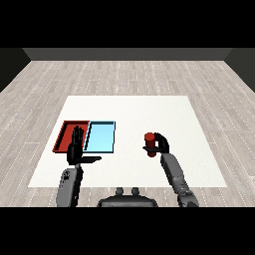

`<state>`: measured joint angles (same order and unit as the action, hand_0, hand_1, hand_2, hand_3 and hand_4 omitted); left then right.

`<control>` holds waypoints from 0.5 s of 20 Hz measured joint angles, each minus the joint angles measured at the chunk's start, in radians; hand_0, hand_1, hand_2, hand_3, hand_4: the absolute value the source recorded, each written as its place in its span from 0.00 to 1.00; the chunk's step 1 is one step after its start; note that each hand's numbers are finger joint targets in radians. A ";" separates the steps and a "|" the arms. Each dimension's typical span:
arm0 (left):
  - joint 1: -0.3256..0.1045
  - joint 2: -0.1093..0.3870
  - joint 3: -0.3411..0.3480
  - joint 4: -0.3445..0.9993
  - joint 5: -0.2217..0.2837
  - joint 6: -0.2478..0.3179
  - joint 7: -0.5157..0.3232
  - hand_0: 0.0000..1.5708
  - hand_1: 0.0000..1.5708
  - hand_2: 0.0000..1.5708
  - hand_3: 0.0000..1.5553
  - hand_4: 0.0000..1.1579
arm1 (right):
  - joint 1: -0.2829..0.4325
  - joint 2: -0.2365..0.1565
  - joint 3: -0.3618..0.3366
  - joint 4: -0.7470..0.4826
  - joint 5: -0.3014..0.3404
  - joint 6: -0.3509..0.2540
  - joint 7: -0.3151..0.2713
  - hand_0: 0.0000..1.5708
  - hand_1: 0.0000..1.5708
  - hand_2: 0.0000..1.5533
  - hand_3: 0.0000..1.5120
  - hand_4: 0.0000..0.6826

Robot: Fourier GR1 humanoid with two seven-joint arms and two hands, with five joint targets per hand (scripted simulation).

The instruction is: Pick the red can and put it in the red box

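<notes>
Small upright red cylindrical can point(149, 144) sits enclosed by the curled black right hand point(161, 144) right of the light blue tray point(101, 137), with the shallow red tray point(65, 133) well leftward beyond it, beneath the open, straight-fingered left hand point(75, 148)

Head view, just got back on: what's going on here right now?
The right hand is curled round the red can, over the white table to the right of the two trays. The can is not yet in the red tray, which lies at the far left beside the light blue tray. The left hand is open with straight fingers, over the red tray's near edge, holding nothing.
</notes>
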<state>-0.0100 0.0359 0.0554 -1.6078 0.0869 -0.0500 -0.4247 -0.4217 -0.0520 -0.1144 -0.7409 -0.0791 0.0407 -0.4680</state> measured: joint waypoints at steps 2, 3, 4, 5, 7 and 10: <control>-0.007 0.000 0.002 0.021 -0.004 0.001 -0.016 0.00 0.00 0.00 0.00 0.00 | 0.009 -0.010 0.004 -0.014 0.003 0.006 0.000 0.93 0.93 0.93 0.91 0.88; -0.011 0.003 0.001 0.008 -0.002 0.002 0.002 0.00 0.00 0.00 0.00 0.00 | 0.019 -0.012 0.011 -0.039 0.008 0.000 0.014 0.92 0.92 0.92 0.91 0.88; -0.021 -0.001 -0.003 0.012 -0.004 0.004 0.008 0.00 0.00 0.00 0.00 0.00 | 0.028 -0.016 0.014 -0.046 0.011 0.002 0.006 0.92 0.92 0.92 0.91 0.88; -0.002 -0.008 -0.016 0.008 -0.007 0.005 -0.004 0.00 0.00 0.00 0.00 0.00 | 0.027 -0.012 0.021 -0.053 0.017 -0.002 0.001 0.92 0.92 0.93 0.91 0.89; 0.001 -0.007 -0.022 -0.011 -0.005 0.003 0.008 0.00 0.00 0.00 0.00 0.00 | 0.032 -0.018 0.030 -0.096 0.024 -0.005 0.010 0.91 0.91 0.92 0.90 0.91; -0.030 -0.009 -0.024 0.022 -0.010 0.003 0.005 0.00 0.00 0.00 0.00 0.00 | 0.054 -0.024 0.047 -0.194 0.027 -0.006 0.036 0.90 0.90 0.92 0.91 0.91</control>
<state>-0.0396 0.0269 0.0310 -1.5854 0.0764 -0.0472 -0.4201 -0.3677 -0.0760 -0.0679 -0.9346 -0.0524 0.0350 -0.4323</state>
